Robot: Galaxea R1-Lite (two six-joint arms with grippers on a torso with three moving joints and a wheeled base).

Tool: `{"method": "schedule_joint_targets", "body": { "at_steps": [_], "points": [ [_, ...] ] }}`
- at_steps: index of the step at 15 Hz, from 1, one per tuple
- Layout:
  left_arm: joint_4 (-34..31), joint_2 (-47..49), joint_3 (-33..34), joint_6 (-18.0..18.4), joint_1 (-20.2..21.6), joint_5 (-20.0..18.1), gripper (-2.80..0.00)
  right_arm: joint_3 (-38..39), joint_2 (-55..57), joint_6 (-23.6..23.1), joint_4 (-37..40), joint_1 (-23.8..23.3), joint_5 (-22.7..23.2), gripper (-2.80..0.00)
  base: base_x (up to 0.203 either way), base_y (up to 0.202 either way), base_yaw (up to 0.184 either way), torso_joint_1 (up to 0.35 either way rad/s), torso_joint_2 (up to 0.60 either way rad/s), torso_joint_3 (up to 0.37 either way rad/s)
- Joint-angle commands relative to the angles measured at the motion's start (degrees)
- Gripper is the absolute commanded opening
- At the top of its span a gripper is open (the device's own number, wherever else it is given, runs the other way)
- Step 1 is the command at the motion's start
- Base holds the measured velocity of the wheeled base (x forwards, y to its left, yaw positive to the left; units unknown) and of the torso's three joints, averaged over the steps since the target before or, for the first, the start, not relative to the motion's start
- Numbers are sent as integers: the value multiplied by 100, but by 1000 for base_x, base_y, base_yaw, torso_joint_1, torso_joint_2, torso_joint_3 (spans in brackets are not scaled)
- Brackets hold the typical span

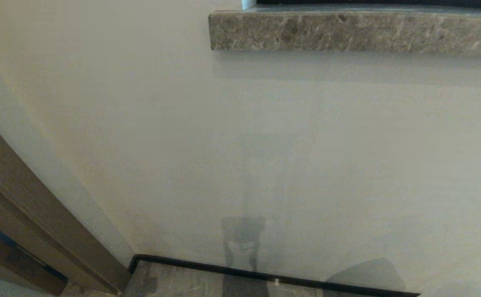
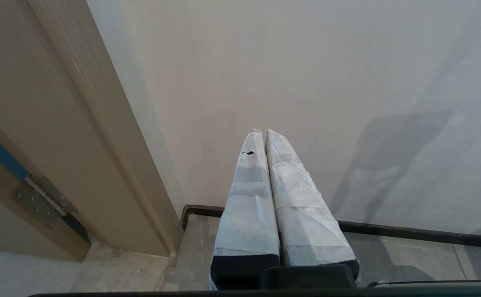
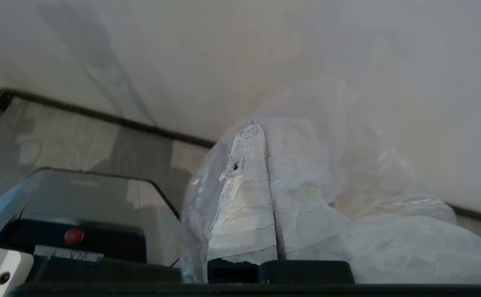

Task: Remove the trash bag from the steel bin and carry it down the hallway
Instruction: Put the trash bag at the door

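The right gripper [image 3: 261, 132] is found with its taped fingers pressed together, and the trash bag [image 3: 372, 231] is draped over and around them; thin translucent film is seen billowing beyond the fingertips and pooling to one side of the jaws, so the jaws are judged to be clamped on a fold of the plastic, though the exact pinch point is hidden; the steel bin is seen in no view. The left gripper [image 2: 263, 132] is held idle, fingers closed on nothing, facing a pale wall [image 2: 306, 62] beside a wooden door frame [image 2: 59, 123]. The bag is judged light, limp and slippery; tearing under a sharp tug is considered likely; a gathered bunch of film near the mouth is recommended as the hold, rather than a single layer.
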State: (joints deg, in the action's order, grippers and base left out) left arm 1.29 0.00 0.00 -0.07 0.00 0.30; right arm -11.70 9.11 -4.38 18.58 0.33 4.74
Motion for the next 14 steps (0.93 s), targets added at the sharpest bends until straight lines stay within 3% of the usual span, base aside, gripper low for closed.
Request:
{"method": "schedule_joint_targets", "body": {
  "at_steps": [1, 5, 9, 14],
  "points": [
    [3, 0, 70, -3, 0, 5, -280, -20, 359, 6, 55, 15, -21, -280, 0, 0, 0, 0, 0, 0],
    [3, 0, 70, -1, 0, 5, -280, -39, 783, 42, 109, 168, 90, -280, 0, 0, 0, 0, 0, 0],
    [3, 0, 70, -2, 0, 5, -280, 84, 358, 348, 111, 130, 65, -280, 0, 0, 0, 0, 0, 0],
    [3, 0, 63, -1, 0, 5, -280, 171, 40, 361, 104, 42, 80, -280, 0, 0, 0, 0, 0, 0]
  ]
}}
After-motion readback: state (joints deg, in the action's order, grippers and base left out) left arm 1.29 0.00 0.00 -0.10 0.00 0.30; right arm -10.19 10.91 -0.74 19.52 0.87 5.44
